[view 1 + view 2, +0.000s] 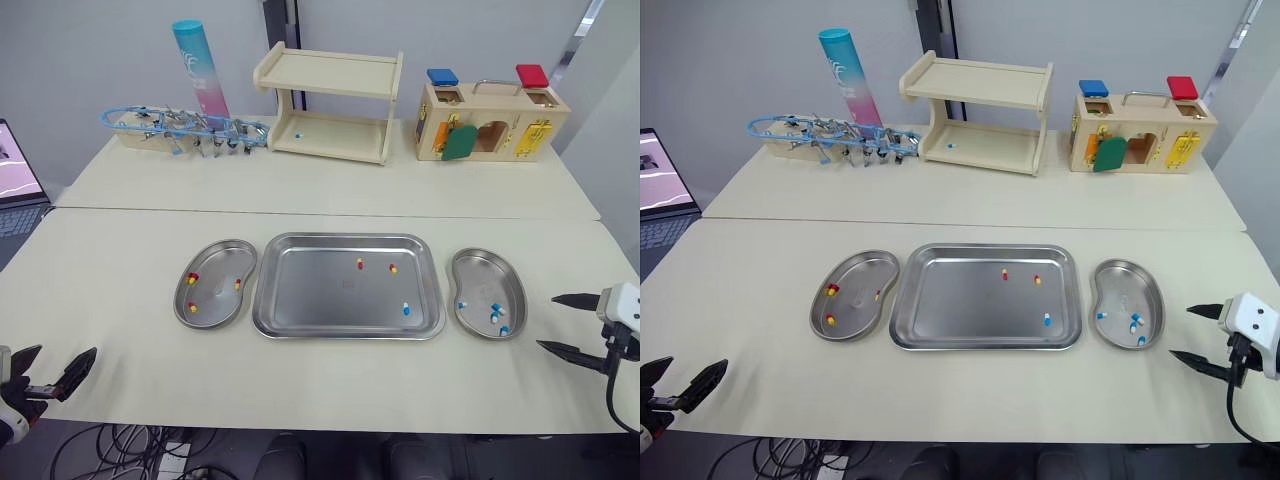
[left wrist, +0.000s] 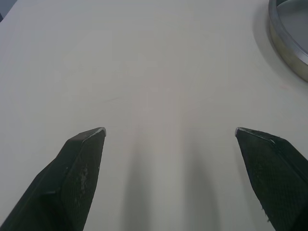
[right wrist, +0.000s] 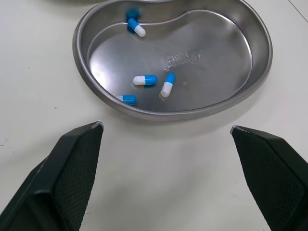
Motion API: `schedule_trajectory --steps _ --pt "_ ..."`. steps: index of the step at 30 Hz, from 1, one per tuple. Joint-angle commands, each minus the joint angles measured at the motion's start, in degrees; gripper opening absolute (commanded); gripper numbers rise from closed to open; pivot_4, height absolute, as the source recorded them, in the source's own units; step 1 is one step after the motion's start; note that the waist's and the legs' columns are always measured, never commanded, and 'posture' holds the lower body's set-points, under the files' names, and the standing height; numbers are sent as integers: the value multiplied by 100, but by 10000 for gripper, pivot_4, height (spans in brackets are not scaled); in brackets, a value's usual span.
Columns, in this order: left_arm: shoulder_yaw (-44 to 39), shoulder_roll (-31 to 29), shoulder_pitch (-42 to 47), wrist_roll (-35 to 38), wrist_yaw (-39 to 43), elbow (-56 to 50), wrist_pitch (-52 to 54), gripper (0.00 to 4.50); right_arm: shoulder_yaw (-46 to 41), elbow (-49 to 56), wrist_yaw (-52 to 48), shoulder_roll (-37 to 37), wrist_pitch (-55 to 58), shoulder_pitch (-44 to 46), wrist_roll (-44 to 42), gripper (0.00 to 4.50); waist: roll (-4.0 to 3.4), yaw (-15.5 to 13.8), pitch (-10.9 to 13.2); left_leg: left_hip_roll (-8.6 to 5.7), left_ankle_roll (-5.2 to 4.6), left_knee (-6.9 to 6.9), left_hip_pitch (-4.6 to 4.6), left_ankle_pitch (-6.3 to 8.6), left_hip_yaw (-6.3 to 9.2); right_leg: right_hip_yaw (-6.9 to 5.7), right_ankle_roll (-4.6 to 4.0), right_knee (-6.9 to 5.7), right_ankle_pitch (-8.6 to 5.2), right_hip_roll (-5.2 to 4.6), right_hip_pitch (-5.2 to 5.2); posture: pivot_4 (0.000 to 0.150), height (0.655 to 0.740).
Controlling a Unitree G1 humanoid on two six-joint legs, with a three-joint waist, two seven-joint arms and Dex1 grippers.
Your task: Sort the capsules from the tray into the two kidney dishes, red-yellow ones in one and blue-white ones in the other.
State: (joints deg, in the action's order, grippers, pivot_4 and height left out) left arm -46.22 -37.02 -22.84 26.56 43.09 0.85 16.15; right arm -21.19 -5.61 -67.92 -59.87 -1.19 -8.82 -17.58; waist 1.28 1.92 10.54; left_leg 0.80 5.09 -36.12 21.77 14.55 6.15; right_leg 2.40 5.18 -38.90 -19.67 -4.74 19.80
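steel tray – three capsules inside, left dish holding red-yellow, right dish blue-white

1 tray, 2 kidney dishes, 6 red-yellow capsules, 5 blue-white capsules.

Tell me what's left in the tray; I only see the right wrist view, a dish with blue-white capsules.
Observer: The tray holds three: two red-yellow capsules and one blue-white capsule.
Operator: Where's the other dish?
Observer: The left kidney dish sits on the tray's other side, holding red-yellow ones.
Operator: And the left gripper?
Observer: The left gripper is open and empty, over bare table, short of that dish.
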Motion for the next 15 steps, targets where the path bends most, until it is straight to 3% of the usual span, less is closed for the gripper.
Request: schedule_trajectory --steps 1,8,15 --pt "-128 -196 -34 85 55 -109 6 44741 -335 449 74 37 119 -140 -159 45000 0 -2 0 0 0 0 0 0 0 0 0 0 0 0 0 1500 7400" --pt "149 -482 78 176 505 -367 33 44741 -431 1880 357 466 577 -502 -554 45000 0 -5 0 0 0 0 0 0 2 -1 0 1 0 0 -2 1500 7400" --pt "785 -684 357 383 1010 -1021 232 44741 424 3688 1430 1588 1052 -835 -597 45000 4 -10 -2 1 1 2 3 0 8 -6 0 0 0 0 -2 1500 7400"
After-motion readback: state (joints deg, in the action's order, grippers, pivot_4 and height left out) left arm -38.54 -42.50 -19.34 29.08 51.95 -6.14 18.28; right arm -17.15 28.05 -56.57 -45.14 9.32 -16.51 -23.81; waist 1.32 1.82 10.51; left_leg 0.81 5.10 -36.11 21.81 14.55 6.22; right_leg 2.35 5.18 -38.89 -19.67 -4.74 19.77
